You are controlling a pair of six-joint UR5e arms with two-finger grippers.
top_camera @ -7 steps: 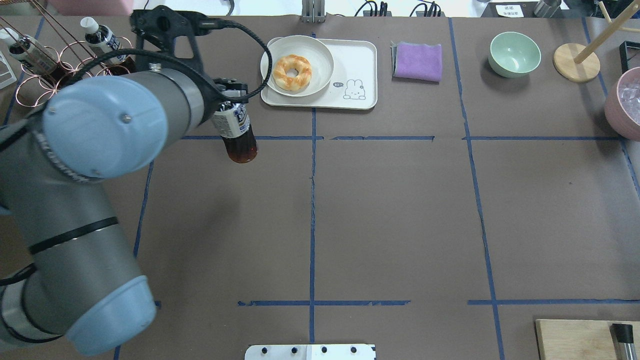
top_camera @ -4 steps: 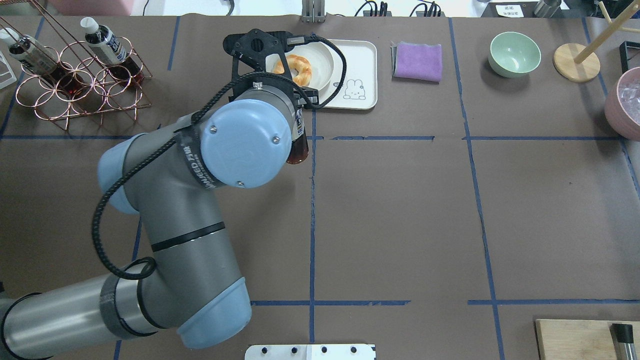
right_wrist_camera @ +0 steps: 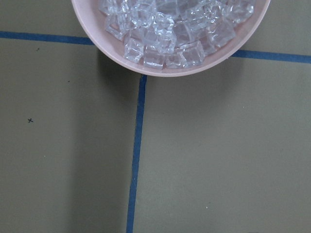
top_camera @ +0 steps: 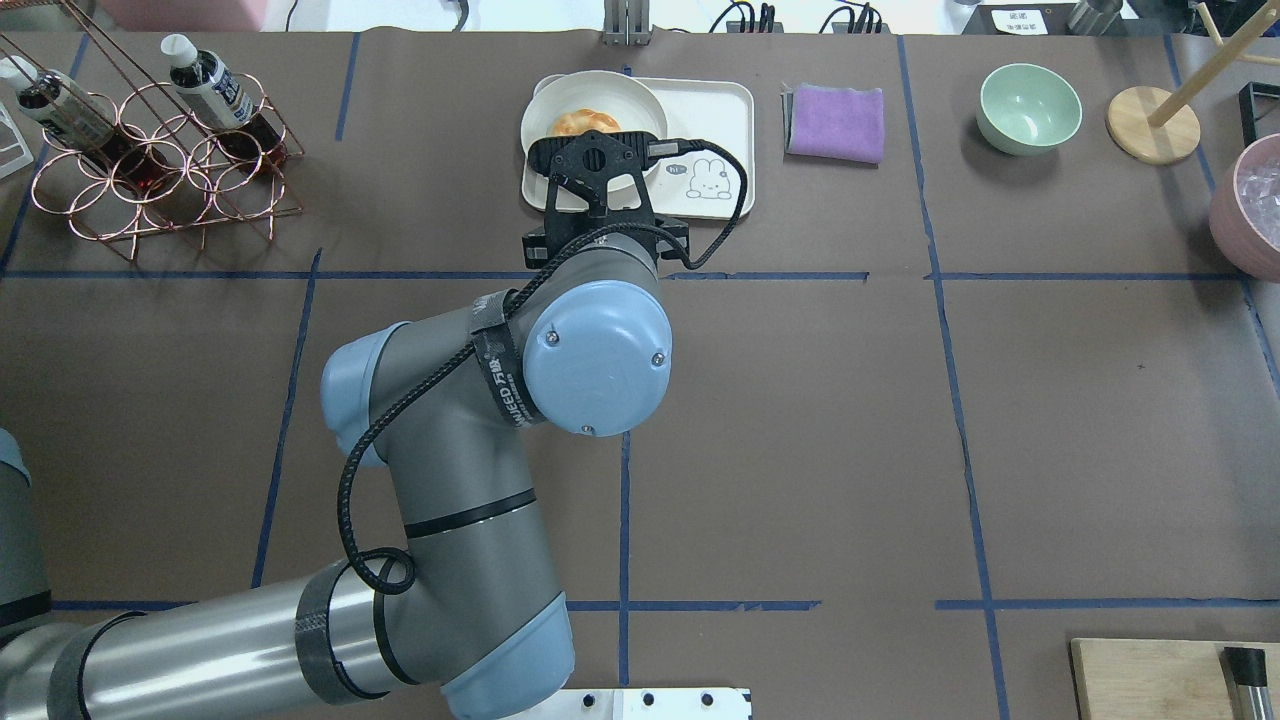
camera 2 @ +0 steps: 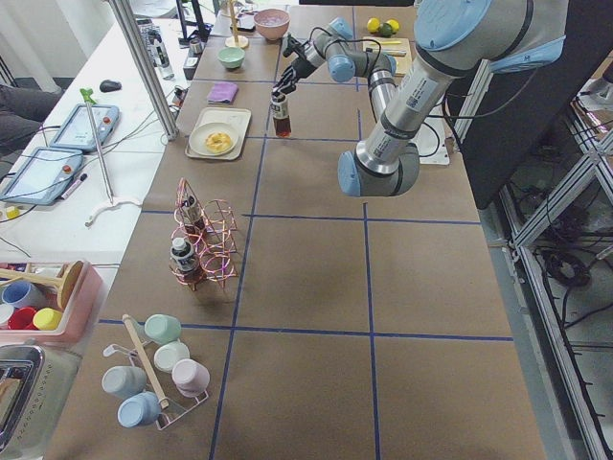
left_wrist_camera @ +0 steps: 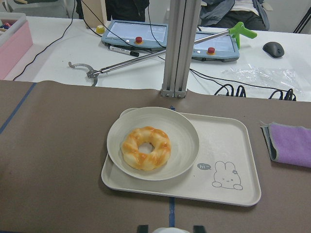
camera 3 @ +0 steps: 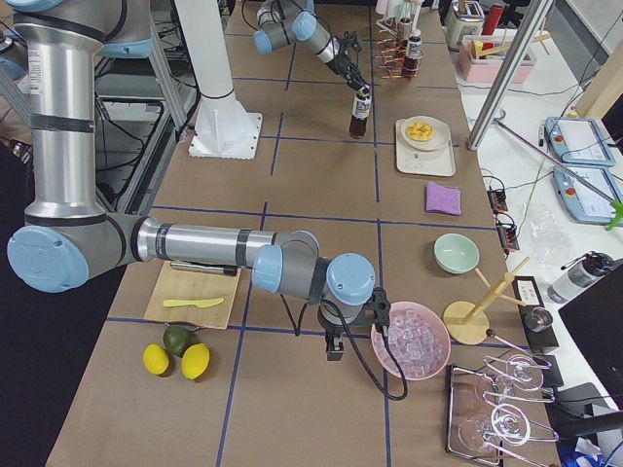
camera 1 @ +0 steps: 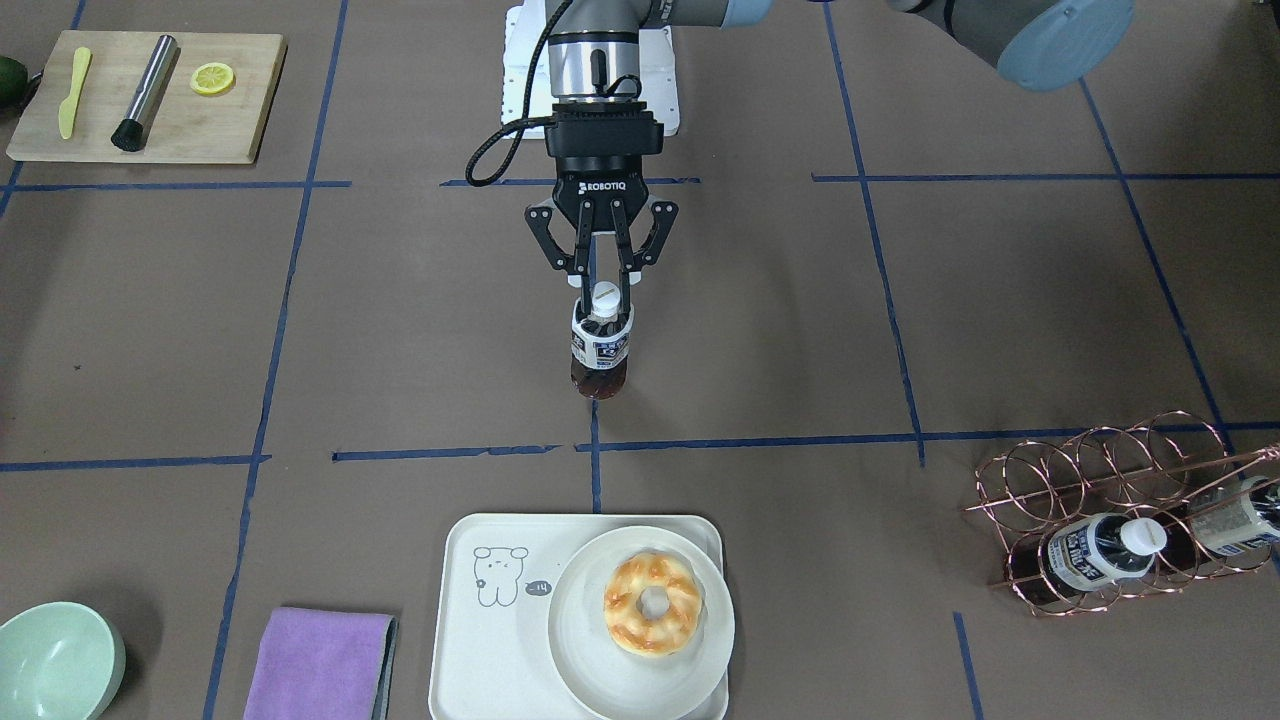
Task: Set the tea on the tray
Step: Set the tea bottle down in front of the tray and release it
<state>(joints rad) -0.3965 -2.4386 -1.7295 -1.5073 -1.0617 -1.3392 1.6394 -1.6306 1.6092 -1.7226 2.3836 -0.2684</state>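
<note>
On the brown table [camera 1: 900,300], your left gripper [camera 1: 601,290] clamps the upright tea [camera 1: 600,352] by its neck, short of the tray [camera 1: 480,660]. The tray's free bear corner lies ahead, slightly right.

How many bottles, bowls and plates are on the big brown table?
Bottles: 3 (held bottle, two rack bottles)
Bowls: 2 (green bowl, pink bowl)
Plates: 1 (white plate)
Total: 6
</note>
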